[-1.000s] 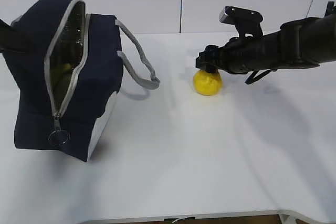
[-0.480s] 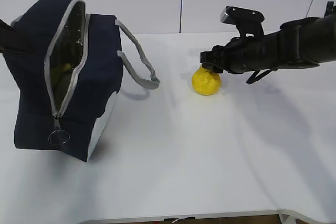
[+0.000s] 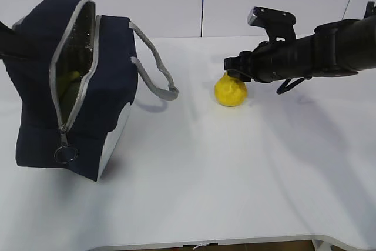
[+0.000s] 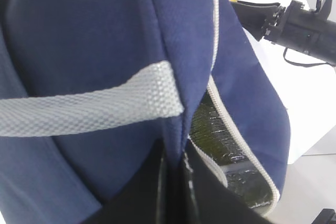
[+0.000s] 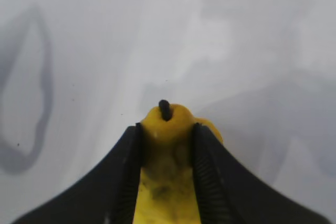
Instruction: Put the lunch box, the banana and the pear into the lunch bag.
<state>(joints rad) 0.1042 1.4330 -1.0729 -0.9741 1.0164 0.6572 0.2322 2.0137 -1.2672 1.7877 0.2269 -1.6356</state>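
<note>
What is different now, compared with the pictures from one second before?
The right gripper has closed on the neck of the pear; its fingers now press both sides below the stem. The pear shifted slightly but still sits on the table. The lunch bag, unzipped and held by the left gripper, stayed in place.

Navy lunch bag (image 3: 111, 74) with grey zipper (image 3: 75, 72) and handles (image 3: 155, 66); bright yellow pear (image 3: 230, 91), dark stem (image 5: 165, 109); black pincer (image 5: 166, 153); white worktop (image 3: 235, 174).
</note>
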